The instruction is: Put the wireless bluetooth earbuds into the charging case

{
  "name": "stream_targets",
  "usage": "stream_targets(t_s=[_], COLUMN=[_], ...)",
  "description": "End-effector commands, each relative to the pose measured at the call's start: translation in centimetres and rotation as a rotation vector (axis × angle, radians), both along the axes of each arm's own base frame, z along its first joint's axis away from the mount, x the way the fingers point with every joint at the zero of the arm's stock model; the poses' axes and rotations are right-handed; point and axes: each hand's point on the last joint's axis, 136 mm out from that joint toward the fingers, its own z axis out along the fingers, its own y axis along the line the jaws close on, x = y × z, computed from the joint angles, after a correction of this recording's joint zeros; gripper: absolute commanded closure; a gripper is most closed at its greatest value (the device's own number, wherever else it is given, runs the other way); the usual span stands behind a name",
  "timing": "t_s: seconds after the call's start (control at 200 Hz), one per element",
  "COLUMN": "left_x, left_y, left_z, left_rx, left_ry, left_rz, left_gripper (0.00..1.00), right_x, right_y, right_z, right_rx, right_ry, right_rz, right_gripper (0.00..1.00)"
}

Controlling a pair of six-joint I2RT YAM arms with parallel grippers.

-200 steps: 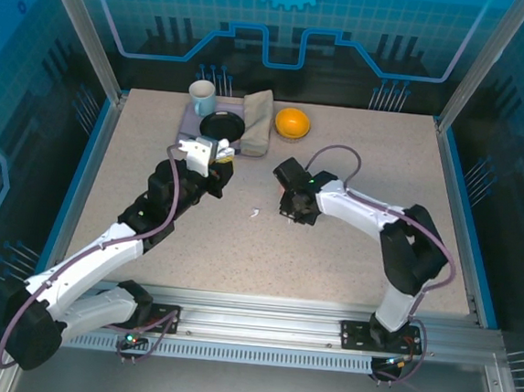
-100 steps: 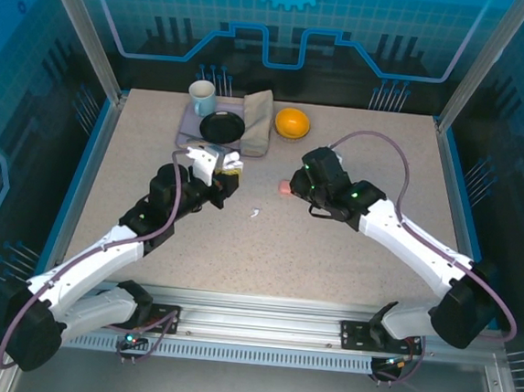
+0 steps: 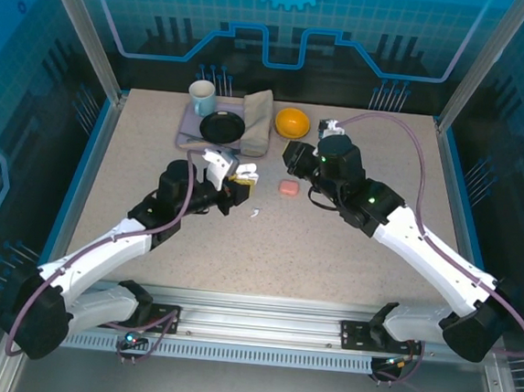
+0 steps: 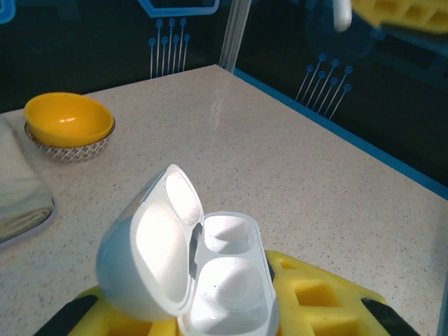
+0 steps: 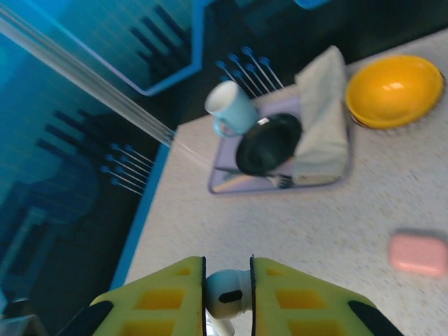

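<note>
My left gripper (image 4: 210,311) is shut on a white charging case (image 4: 224,280), its lid open and both wells empty. From above, that case (image 3: 245,170) sits in the left gripper (image 3: 238,185) left of centre. My right gripper (image 5: 227,283) is shut on a white earbud (image 5: 227,294), stem pointing down, raised above the table. The top view puts the right gripper (image 3: 292,155) behind and to the right of the case. Another white earbud (image 3: 254,214) lies on the table near the left gripper. A closed salmon-pink case (image 3: 288,188) (image 5: 418,254) rests between the two grippers.
A lavender tray (image 3: 185,136) at the back holds a pale mug (image 3: 202,97), a black plate (image 3: 222,126) and a folded cloth (image 3: 258,120). A yellow bowl (image 3: 292,122) (image 4: 68,122) (image 5: 395,91) stands right of the tray. Glass walls enclose the table.
My right arm has lifted and swung toward the back with the earbud, uncovering the pink case. My left gripper has carried the open case rightward toward the centre.
</note>
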Motion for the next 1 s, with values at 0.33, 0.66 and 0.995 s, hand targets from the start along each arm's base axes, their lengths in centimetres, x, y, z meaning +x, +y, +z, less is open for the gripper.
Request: stream_targets(t_s=[0.33,0.66,0.995], left_x=[0.1,0.0,0.0], left_y=[-4.1,-4.4,-4.4], left_z=[8.3,11.6,13.6], left_rx=[-0.002,-0.003,-0.016], left_ry=[-0.266,-0.354,-0.395], left_rz=[-0.135,-0.128,-0.117], left_gripper=[1.00,1.00,1.00], right_x=[-3.1,-4.3,-5.0], right_y=[2.8,3.0,3.7], right_z=[10.1,10.9,10.2], right_rx=[0.102,0.123,0.117], right_ry=[-0.354,-0.412,-0.431], right_rz=[0.128,0.136,0.152], right_gripper=[0.80,0.80,0.80])
